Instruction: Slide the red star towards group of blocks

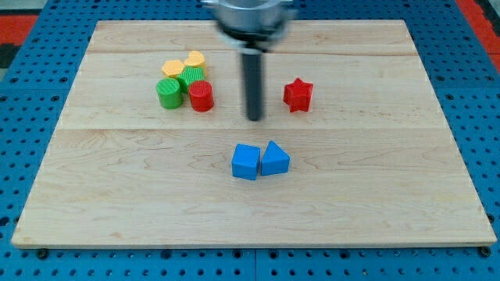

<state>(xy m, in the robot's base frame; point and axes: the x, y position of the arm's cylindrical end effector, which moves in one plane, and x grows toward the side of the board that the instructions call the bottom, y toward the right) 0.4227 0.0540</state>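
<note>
Moving between star and cluster

My arm's upper part is cut off at the view's top and blurred, so only the dark rod reads clearly. My tip (pixel 255 118) is moving low over the bench (pixel 375 211), between the red star (pixel 298 95) on the view's right and the cluster on the left, apart from both. The tool has nothing to clench; it touches no block. The star looks squat, glossy, its points soft.

The cluster: two yellow blocks (pixel 183 64), shapes unclear, a green block (pixel 192 76), a green cylinder (pixel 168 93), a red cylinder (pixel 201 96). Below, a blue cube (pixel 245 161) touches a blue triangular block (pixel 274 159). No writing is legible anywhere.
</note>
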